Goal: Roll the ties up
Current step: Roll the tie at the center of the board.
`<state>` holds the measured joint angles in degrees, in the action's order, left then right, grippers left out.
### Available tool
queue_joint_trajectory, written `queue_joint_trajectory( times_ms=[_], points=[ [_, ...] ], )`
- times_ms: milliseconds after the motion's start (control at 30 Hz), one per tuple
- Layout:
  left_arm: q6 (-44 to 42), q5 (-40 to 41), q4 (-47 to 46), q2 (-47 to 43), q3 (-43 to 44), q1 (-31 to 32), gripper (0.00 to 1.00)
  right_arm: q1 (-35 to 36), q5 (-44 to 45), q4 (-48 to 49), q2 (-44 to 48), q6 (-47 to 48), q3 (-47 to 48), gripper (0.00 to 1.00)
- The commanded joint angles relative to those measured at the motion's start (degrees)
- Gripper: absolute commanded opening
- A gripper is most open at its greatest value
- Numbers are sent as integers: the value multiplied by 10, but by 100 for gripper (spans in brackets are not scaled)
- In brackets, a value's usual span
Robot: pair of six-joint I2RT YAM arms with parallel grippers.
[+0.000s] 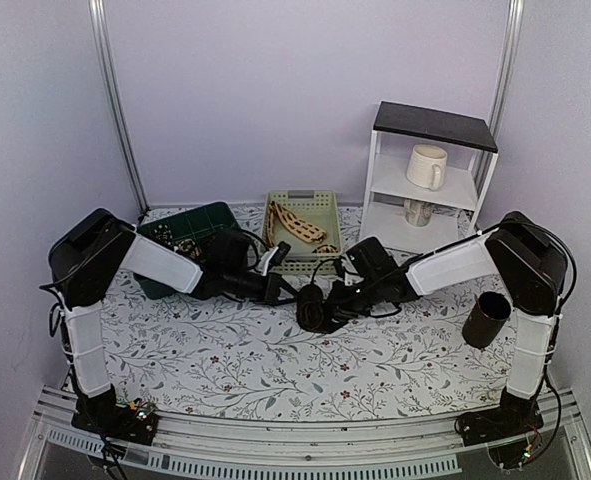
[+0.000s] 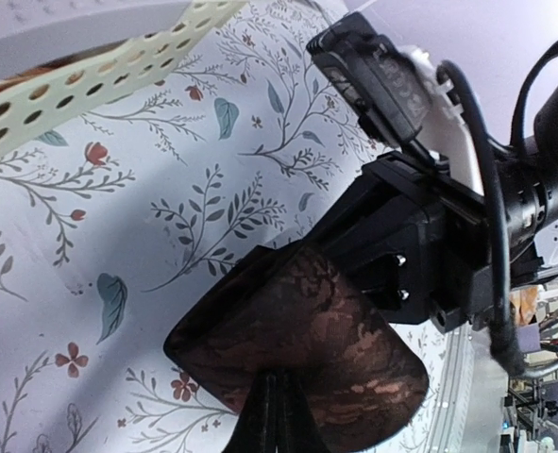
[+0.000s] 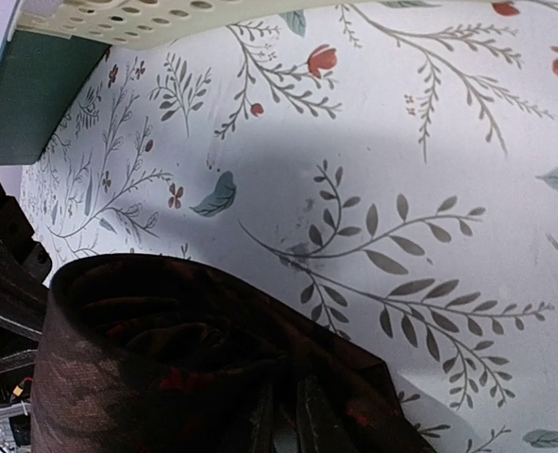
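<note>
Left wrist view: dark brown-black patterned fabric tie [image 2: 307,359] cut off at 6 o'clock edge. Top view: same tie just a dark clump, turns unreadable. Right gripper [image 3: 283,429] buried in blurred fabric at 6 o'clock, grip unclear. Dark green plastic bin [image 1: 203,216]: contents too small to tell.

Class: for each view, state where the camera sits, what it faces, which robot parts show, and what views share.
Top external: above and behind, facing down on table; both arms, left gripper, right gripper at dark tie.
Left wrist: on left arm, facing dark tie and right gripper; own fingers show.
Right wrist: on right arm, facing dark tie, cream basket; own fingers show.
Shared: dark tie.
</note>
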<state>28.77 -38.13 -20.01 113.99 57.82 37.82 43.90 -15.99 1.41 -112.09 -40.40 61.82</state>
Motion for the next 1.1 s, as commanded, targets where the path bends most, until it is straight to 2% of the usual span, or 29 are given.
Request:
queue_joint_trajectory(
  times_ms=[0, 267, 833, 1067],
  points=[
    [-13, 9, 31, 10, 21, 19, 0, -2, -4, 12, 42, 8, -17, 10],
    [-18, 29, 54, 2, 26, 28, 0, -6, 3, 11, 56, 6, -35, 0],
    [-22, 32, 68, -2, 39, 41, 0, -9, 24, -39, 85, -3, -44, 0],
    [-20, 29, 70, 2, 44, 44, 0, -10, 69, -72, 98, 10, -44, 0]
  ],
)
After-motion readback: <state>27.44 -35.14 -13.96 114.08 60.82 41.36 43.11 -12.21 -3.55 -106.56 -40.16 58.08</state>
